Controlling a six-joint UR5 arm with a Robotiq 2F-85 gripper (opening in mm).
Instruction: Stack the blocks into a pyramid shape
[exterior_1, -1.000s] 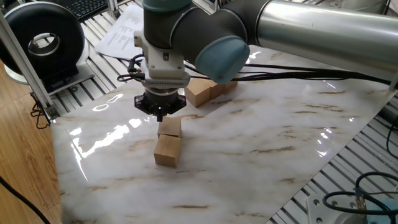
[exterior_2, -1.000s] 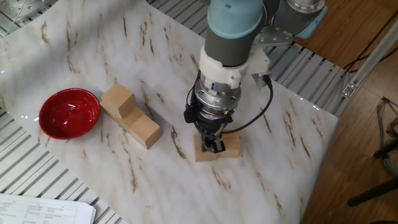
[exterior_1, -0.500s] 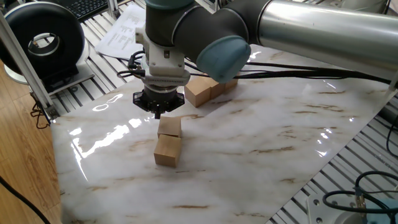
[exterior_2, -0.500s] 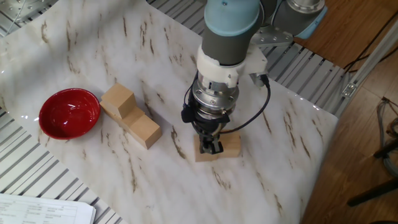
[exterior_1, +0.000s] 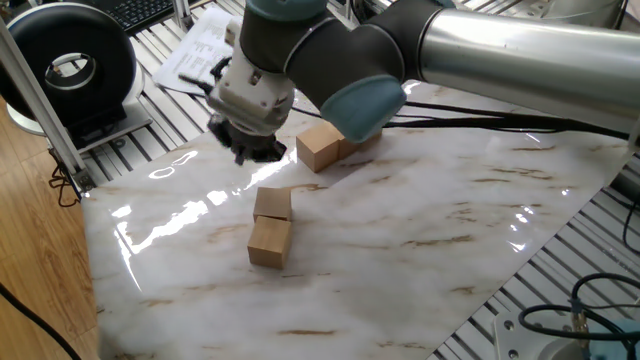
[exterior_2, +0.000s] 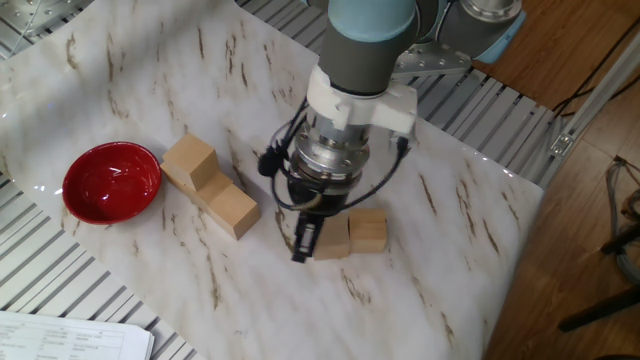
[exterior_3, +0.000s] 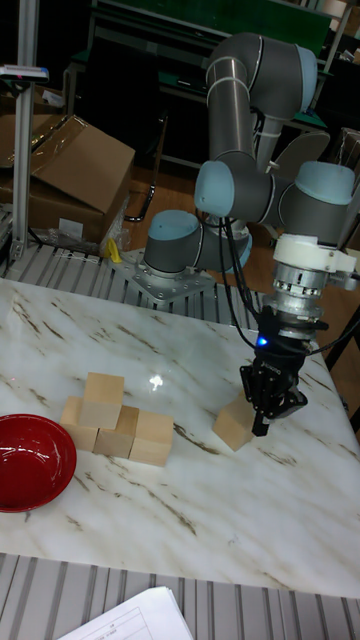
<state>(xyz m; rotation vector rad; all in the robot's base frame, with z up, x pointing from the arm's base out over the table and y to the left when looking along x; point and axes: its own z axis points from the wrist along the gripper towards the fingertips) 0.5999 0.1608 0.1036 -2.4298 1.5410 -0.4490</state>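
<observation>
Wooden blocks (exterior_2: 350, 234) paired side by side on marble tabletop (exterior_1: 420, 240), remaining cluster (exterior_3: 110, 420) near red bowl (exterior_2: 111, 183). Gripper (exterior_2: 303, 238) empty, tilted beside pair; fingers apparently together, unclear. Base row underway; next, fetching another block from cluster.

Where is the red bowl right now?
In the other fixed view the red bowl sits at the marble tabletop's left edge, just left of the cluster of wooden blocks, far from the tool.
</observation>
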